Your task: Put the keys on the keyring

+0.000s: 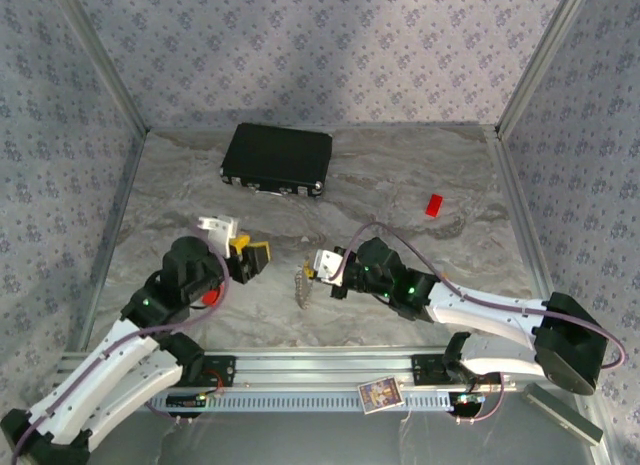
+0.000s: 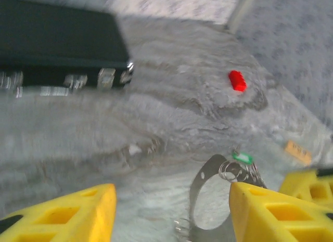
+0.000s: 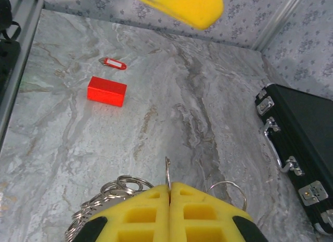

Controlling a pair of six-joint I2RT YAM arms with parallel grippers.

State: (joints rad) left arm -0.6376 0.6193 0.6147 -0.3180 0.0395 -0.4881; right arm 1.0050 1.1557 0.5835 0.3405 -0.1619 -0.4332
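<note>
Nearest me, a small printed card (image 1: 379, 394) lies on the rail between my two bases.

Just past it, my right pincer (image 1: 322, 265) is closed. Its yellow fingers (image 3: 140, 216) meet flat against each other and pinch a thin wire of the keyring (image 3: 167, 173), which stands edge-up out of the seam. A bunch of small silver rings (image 3: 117, 189) crowds against one finger, and a single ring (image 3: 229, 192) arcs beside the other. From above, the keyring (image 1: 301, 285) hangs just beside this pincer, on the side towards my left arm, over the marbled table (image 1: 420, 155).

My left pincer (image 1: 247, 257) stands open and grips nothing, with its fingers (image 2: 67, 216) wide apart. Beyond the gap between them, its camera shows the keyring's grey loop (image 2: 194, 195), with small rings and the green key (image 2: 242, 157) at the top. This pincer is near the keyring; I cannot tell whether it touches.

Beside my left arm a red block (image 3: 106, 91) lies on the table. Just past it the red-and-white key (image 3: 113, 63) lies flat, well apart from the keyring.

Farther out on my right lies a second block (image 1: 434, 205). At the back sits the black case (image 1: 277, 159), lid down, with its latches facing me.
</note>
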